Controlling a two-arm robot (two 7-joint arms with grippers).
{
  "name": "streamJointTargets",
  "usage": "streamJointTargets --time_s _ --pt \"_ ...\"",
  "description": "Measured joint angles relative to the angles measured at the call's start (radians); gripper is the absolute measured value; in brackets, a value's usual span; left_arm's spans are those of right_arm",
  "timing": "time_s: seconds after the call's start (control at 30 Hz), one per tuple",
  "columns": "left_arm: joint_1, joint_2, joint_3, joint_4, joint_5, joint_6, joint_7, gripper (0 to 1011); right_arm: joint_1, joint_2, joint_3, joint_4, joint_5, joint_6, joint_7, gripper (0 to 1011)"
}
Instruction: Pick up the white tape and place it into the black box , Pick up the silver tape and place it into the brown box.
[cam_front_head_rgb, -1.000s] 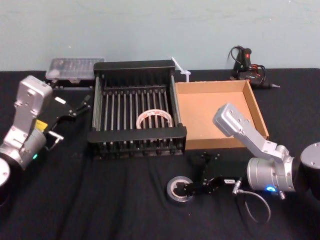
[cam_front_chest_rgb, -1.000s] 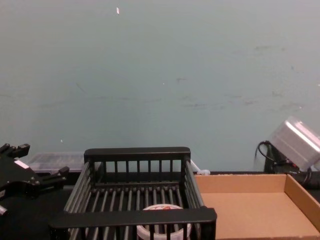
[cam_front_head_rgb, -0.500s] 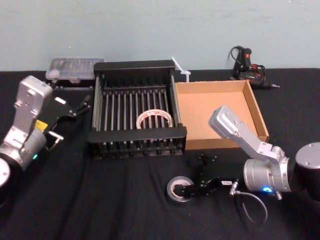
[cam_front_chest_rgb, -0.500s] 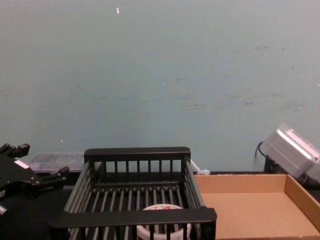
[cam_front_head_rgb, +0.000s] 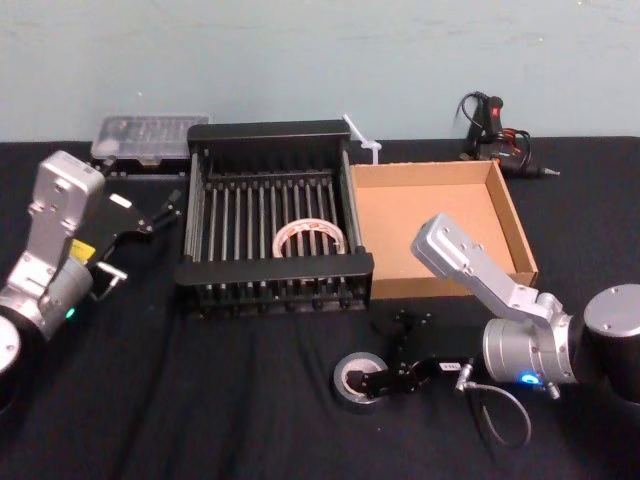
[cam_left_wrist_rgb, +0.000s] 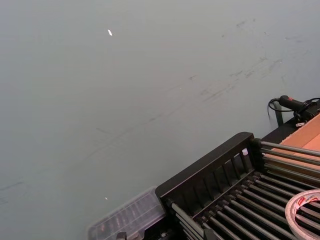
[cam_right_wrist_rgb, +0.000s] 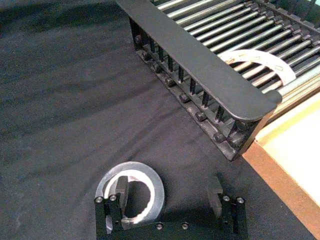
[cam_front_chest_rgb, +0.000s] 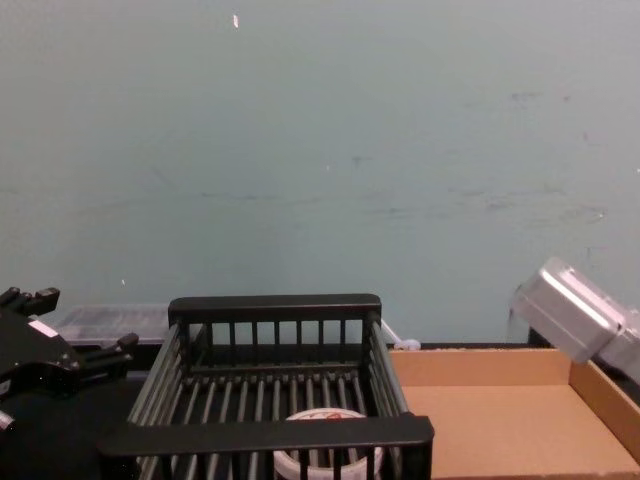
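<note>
Black cloth covers the worktop (cam_front_head_rgb: 200, 400) under a pale green wall. Just in front of the black box (cam_front_head_rgb: 275, 270), whose slatted floor holds the white tape (cam_front_head_rgb: 310, 238), lies the silver tape (cam_right_wrist_rgb: 131, 194): a light, stiff ring, likely slick-sided. The right gripper (cam_right_wrist_rgb: 169, 195) has spread fingers, one inside the core, so pinching the roll's wall looks soundest. The brown box (cam_front_head_rgb: 515, 225) is matte cardboard. The left gripper (cam_front_head_rgb: 150, 215), parked left of the black box, looks spread too.

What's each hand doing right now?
Left hand: open, empty, beside the black box.
Right hand: open, one finger inside the silver tape core, not gripping.
</note>
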Motion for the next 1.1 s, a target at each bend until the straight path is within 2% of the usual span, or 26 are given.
streamJointTargets --time_s 0.87,1.1 --pt "0.000 0.000 0.000 0.000 0.000 0.000 0.000 1001 0.003 -0.003 -0.001 0.007 -0.009 0.005 0.004 1002" --pt "0.000 0.000 0.000 0.000 0.000 0.000 0.000 1001 0.003 -0.003 -0.001 0.006 -0.009 0.005 0.004 868"
